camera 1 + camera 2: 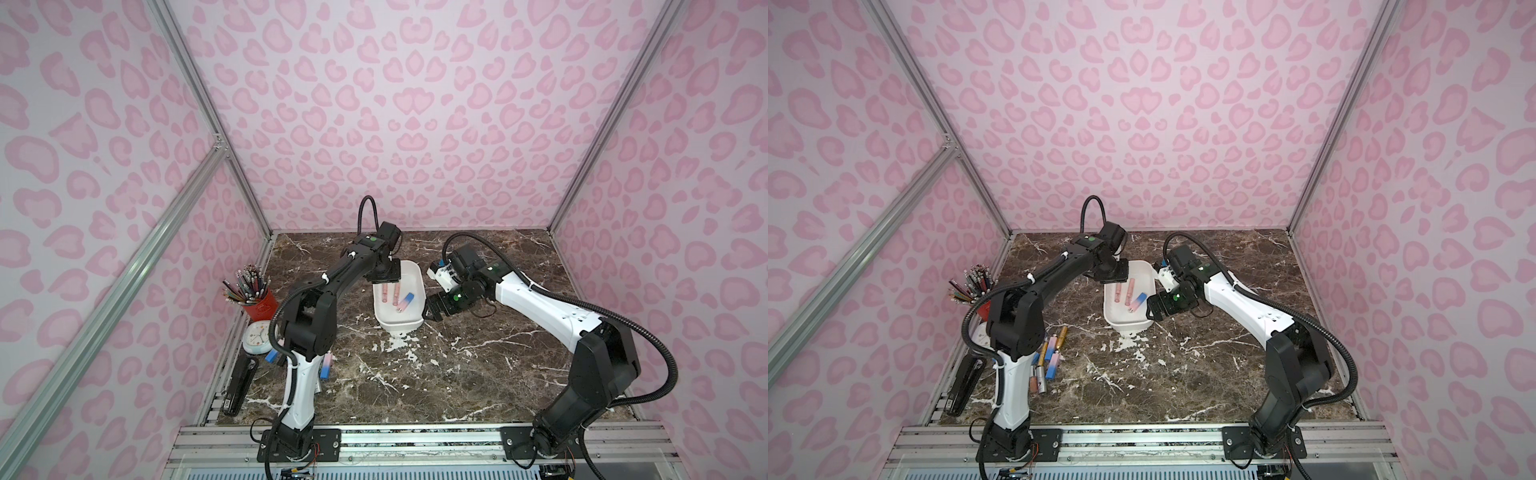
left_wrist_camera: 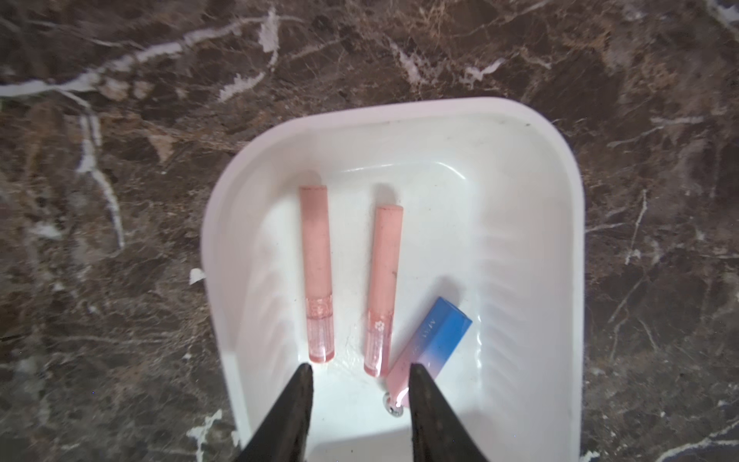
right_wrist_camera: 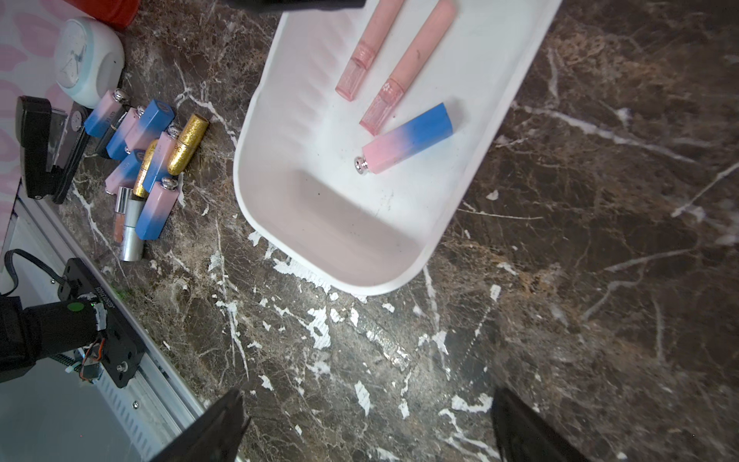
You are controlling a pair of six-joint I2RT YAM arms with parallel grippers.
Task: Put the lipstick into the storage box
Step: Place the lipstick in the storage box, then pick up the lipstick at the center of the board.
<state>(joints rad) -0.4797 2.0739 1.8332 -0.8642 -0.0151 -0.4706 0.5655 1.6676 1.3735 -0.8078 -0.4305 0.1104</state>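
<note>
The left hand [image 2: 360,368] hangs over the far end of the storage box [image 2: 400,110] with its two dark fingers [image 2: 292,408] parted and nothing between them: released, not gripping. One fingertip stands over the pink end of a pink-and-blue lipstick [image 2: 436,336], and whether it touches cannot be told. That lipstick lies flat and slantwise on the box floor, its silver knob toward the hand. Beside it lie two pink tubes [image 2: 318,276] [image 2: 383,292], roughly parallel, lengthwise in the box and apart from each other; the second one's clear end is right next to the pink-and-blue lipstick.

The right hand [image 3: 368,394] is spread wide and empty, over bare worktop [image 1: 457,374], just beside the box's right wall in both top views.

The box sits toward the far edge of the worktop, about midway between the left and right edges, its long side running far to near.

Near the left edge lies a heap of lipsticks [image 3: 148,160] – pink-and-blue, gold, silver – well apart from the box. Along that same edge stand a red pencil cup [image 1: 261,305], a round clock [image 1: 258,337] and a black stapler [image 1: 240,386].
</note>
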